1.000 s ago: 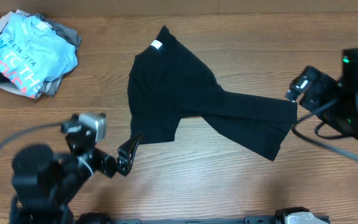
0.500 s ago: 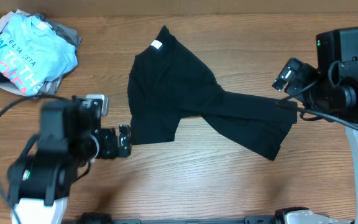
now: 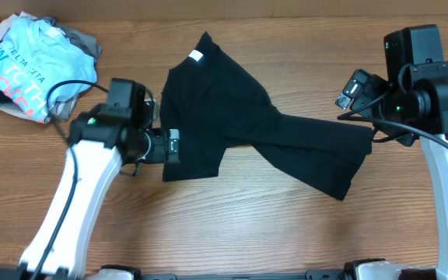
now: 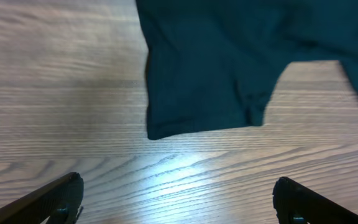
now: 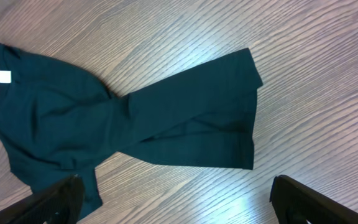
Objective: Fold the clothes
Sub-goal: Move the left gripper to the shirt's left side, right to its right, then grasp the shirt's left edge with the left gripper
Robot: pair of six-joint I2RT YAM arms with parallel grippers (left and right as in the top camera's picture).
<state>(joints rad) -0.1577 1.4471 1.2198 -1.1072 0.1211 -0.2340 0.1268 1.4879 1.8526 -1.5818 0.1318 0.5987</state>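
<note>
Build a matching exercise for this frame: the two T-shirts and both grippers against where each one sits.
Things:
1. black T-shirt
2. light blue T-shirt
3. left gripper
4. right gripper

Places:
A. on the grey garments in a corner of the table
B. jaws open, by the black T-shirt's end farthest from its neck label
C. spread, rumpled, mid-table
D. jaws open, by the black T-shirt's edge nearest the light blue T-shirt

Pairs: 1-C, 2-A, 3-D, 4-B

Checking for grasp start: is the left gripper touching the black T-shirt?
Apart. The left wrist view shows the left gripper with its open jaws over bare table, and the black T-shirt lying clear ahead of them.
</note>
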